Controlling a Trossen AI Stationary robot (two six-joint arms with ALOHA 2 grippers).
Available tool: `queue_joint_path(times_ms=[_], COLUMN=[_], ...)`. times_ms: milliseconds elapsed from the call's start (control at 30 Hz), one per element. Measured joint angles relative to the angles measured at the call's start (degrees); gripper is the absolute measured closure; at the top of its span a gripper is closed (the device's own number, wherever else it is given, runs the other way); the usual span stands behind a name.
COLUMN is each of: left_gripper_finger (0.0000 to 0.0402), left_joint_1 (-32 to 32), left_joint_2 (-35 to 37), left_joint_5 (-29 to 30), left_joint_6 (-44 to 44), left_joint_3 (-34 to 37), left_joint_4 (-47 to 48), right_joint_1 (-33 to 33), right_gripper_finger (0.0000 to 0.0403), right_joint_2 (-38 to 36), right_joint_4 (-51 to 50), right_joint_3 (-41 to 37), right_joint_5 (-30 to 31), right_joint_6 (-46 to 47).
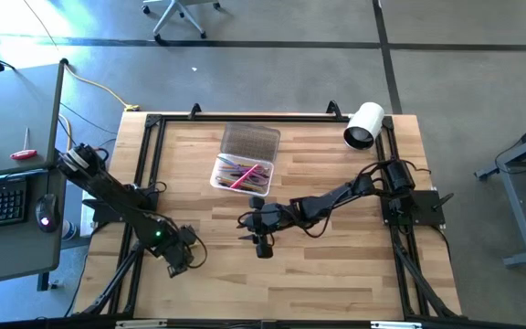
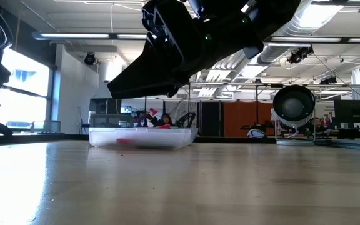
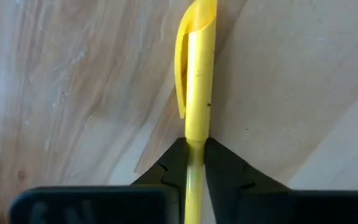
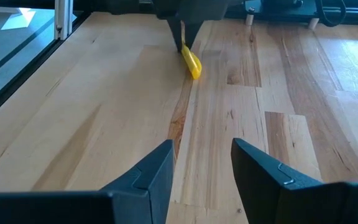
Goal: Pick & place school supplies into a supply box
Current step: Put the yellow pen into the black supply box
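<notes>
Left wrist view: left gripper [image 3: 194,165] clamped on yellow pen [image 3: 197,81] (over bare table [image 3: 73,93]); right gripper [image 4: 202,163] empty, spread.

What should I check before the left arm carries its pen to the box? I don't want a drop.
1. Left claw shut on yellow pen: ok, fingers pinch its barrel.
2. Pen off the table: cannot tell; its tip looks at or just above the wood.
3. Box lid open: ok, folded back, supplies already inside.
4. Right claw empty and open: ok.
5. Path to box free: not ok, right arm lies just in front of the box.
</notes>
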State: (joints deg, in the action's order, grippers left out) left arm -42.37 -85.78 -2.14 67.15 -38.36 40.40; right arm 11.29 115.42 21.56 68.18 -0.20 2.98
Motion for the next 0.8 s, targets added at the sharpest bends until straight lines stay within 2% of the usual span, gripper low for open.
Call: queue_joint_path(times_ms=[133, 267, 400, 567, 667, 800], left_gripper_finger=[0.0372, 0.0372, 0.0351, 0.036, 0.0362, 0.0351], left_joint_1=[-0.02, 1.93, 4.63, 8.15, 10.25, 12.72], left_joint_2=[0.07, 0.06, -0.32, -0.52, -0.52, -0.61], left_joint_5=[0.43, -0.06, -0.04, 1.29, 1.8, 4.56], left_joint_6=[-1.11, -0.87, -3.88, -8.33, -10.27, -14.81], left_joint_3=[0.03, 0.01, -1.11, -2.73, -3.05, -3.09], left_joint_4=[-0.93, -1.25, -2.05, -3.31, -4.84, -10.78], right_joint_1=[0.0, 0.04, 0.11, 1.0, 2.69, 4.84], right_gripper_finger=[0.0263, 0.0263, 0.0263, 0.0263, 0.0263, 0.0263], right_joint_2=[0.0, 0.0, 0.0, 0.0, 0.0, 0.0], right_joint_4=[0.02, 0.04, 0.07, 0.1, 0.12, 0.13], right_joint_3=[0.0, 0.0, 0.0, 0.0, 0.0, 0.0], right_joint_5=[0.02, -0.01, -0.09, -2.25, -1.44, 2.77], right_joint_6=[0.02, 0.03, 1.91, 5.89, 2.06, -5.46])
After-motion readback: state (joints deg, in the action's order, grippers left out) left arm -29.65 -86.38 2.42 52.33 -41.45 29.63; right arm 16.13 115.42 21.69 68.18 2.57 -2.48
